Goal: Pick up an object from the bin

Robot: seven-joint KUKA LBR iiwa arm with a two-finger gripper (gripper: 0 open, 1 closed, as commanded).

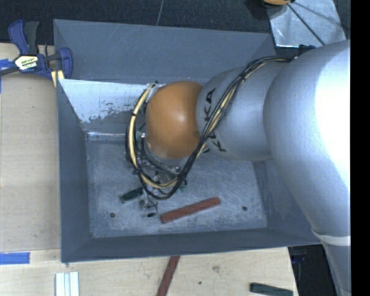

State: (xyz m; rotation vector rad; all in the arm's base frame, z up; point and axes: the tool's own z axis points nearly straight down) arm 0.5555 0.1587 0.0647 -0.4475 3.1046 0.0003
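Gripper (149, 206) low over bin (74, 165) floor, beneath cable tangle (157, 177); whether apart or together cannot be told. Reddish-brown stick (190, 209) lies flat just beside it, small dark piece (132, 195) on other side.

Bin (74, 184) grey — floor speckled pale, back wall scuffed whitish; stick (190, 209) reddish-brown; small piece (132, 195) dark. Wrist cover (172, 119) orange; arm (283, 116) silver; cables (133, 131) yellow and black.

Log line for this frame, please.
gripper low over bin floor | nearest: red-brown bar, small dark piece | held: unclear
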